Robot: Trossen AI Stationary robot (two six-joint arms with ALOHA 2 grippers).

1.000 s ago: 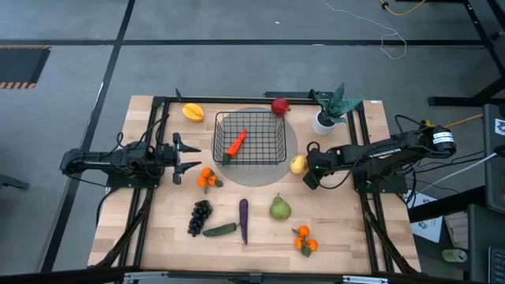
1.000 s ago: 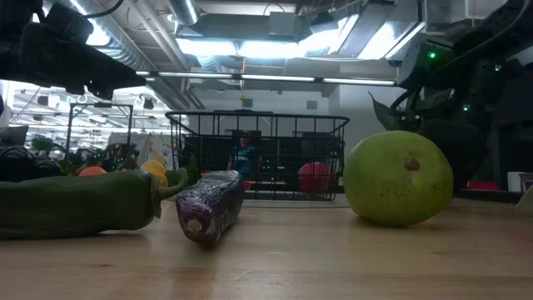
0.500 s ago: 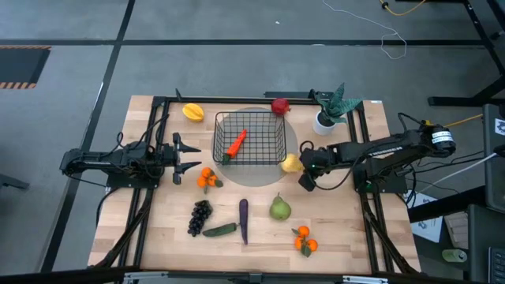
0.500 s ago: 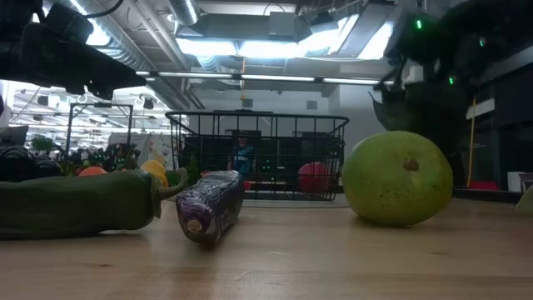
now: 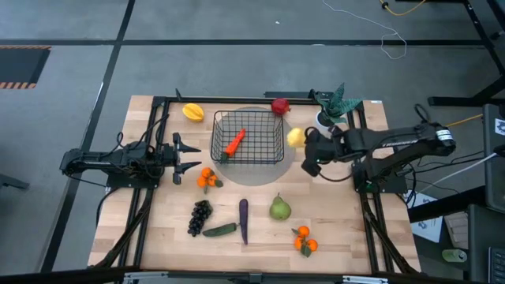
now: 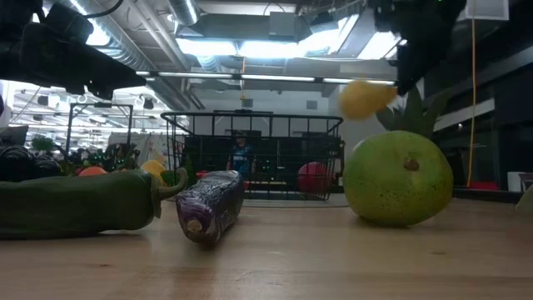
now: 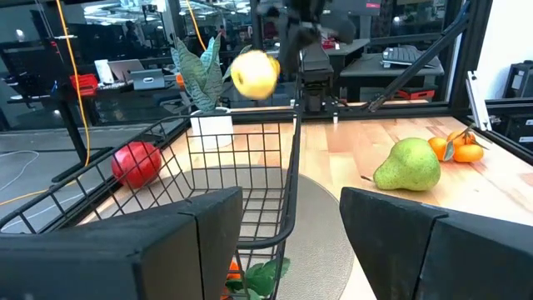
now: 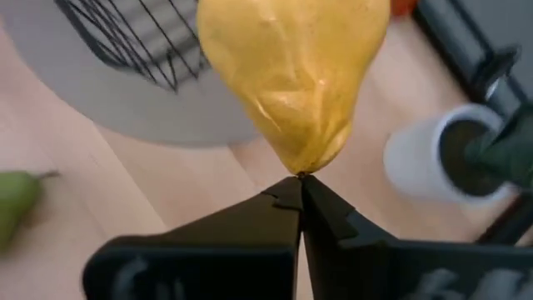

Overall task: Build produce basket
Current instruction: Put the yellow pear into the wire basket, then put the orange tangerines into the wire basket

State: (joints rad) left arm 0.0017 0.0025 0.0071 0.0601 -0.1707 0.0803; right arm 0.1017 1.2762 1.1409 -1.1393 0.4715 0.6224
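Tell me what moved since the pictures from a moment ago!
The right hand pinched the tip of the pear-shaped yellow toy fruit, picked it up off the wooden table and carried it toward the black wire-mesh basket; it now hangs in the air beside the basket's right rim. The left hand stayed open left of the basket. The orange toy carrot inside and the other produce did not move.

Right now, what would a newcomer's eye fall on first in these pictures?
The yellow pear, lifted off the table just right of the black wire basket, pinched by its tip in the shut right gripper. Then the orange carrot lying alone inside the basket, and the large green pear close in the low view.
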